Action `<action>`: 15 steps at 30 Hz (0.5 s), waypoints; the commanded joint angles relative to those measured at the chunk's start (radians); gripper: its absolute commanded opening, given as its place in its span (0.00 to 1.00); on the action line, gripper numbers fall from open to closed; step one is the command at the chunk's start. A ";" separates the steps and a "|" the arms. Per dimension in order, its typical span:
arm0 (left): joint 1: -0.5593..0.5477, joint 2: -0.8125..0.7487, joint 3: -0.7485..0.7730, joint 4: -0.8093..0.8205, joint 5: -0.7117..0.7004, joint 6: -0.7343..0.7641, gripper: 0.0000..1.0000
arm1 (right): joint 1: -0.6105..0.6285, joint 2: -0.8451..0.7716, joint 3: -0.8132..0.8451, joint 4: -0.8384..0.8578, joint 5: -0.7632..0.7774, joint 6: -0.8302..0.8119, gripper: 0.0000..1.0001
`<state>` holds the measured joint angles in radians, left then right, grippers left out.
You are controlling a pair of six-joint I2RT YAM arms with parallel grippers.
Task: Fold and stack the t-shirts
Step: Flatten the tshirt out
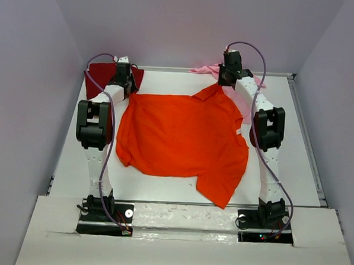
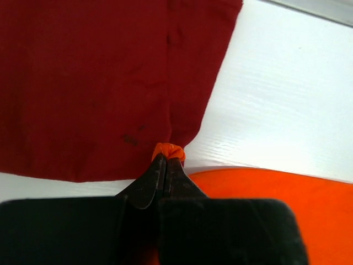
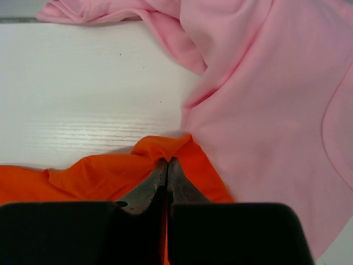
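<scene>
A bright orange t-shirt (image 1: 183, 136) lies spread across the middle of the white table (image 1: 295, 150), one sleeve trailing toward the near edge. My left gripper (image 1: 127, 87) is shut on its far left corner; in the left wrist view a small orange bunch (image 2: 169, 150) pokes out past the closed gripper (image 2: 165, 161). My right gripper (image 1: 227, 82) is shut on the far right corner, orange cloth (image 3: 165, 150) pinched at the gripper (image 3: 167, 163). A dark red t-shirt (image 1: 99, 81) (image 2: 88, 83) lies flat at the back left. The light pink t-shirt (image 1: 207, 69) (image 3: 265, 110) sits crumpled at the back right.
Pale walls enclose the table on three sides. A metal rail (image 1: 307, 139) runs along the right edge. Both arm bases (image 1: 107, 215) stand on the near strip.
</scene>
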<state>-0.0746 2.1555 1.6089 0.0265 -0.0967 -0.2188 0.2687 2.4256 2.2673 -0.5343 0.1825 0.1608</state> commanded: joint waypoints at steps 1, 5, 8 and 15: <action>0.009 -0.112 0.039 0.046 0.058 0.004 0.00 | 0.001 -0.157 -0.009 0.076 -0.008 0.002 0.00; 0.010 -0.213 0.013 0.050 0.083 -0.001 0.00 | 0.001 -0.243 -0.121 0.100 -0.008 0.011 0.00; 0.010 -0.282 -0.020 0.053 0.077 -0.004 0.00 | 0.001 -0.318 -0.228 0.112 -0.006 0.014 0.00; 0.009 -0.465 -0.205 0.085 0.054 -0.031 0.00 | 0.001 -0.511 -0.468 0.112 -0.005 0.062 0.00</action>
<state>-0.0700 1.7988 1.4837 0.0639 -0.0296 -0.2295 0.2680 2.0182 1.8835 -0.4603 0.1749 0.1883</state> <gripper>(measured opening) 0.017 0.011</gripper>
